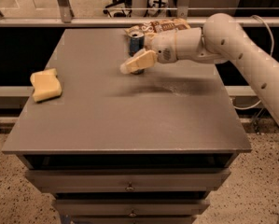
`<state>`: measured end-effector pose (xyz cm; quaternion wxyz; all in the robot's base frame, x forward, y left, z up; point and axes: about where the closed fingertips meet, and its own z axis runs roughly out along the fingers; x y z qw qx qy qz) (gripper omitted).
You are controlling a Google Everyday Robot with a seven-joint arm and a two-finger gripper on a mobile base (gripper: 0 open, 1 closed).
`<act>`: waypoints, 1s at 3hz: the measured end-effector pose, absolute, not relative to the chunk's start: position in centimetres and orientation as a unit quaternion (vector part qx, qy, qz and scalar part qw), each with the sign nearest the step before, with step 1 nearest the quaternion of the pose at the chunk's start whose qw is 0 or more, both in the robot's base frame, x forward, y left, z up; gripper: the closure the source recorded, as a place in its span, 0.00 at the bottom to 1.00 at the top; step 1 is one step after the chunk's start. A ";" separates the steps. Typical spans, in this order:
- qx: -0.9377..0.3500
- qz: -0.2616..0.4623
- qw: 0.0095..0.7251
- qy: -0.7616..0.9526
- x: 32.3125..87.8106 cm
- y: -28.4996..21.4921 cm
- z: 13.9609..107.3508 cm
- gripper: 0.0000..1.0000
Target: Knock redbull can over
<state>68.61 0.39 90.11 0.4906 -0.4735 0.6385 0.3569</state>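
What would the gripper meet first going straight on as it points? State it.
Probably the redbull can: the gripper overlaps its lower part. Depth is unclear; if it passes in front, the table comes next.

Upright at the far middle of the worktop (pixel 129 120): slim redbull can (pixel 136 42), blue sides, silver top facing up. Lower body hidden behind the pincer (pixel 128 67), low just in front, on the near side. Touching or apart, can't tell.

1 view, high front of table (pixel 129 120), angled down, mid-range, gripper (pixel 133 64) far centre, touching redbull can (pixel 136 40)
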 end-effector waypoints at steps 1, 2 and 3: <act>-0.486 0.398 0.488 0.606 67.8 3.7 89.4 0.00; -0.499 0.425 0.497 0.569 66.5 5.1 89.9 0.00; -0.511 0.439 0.512 0.532 64.6 5.2 91.7 0.00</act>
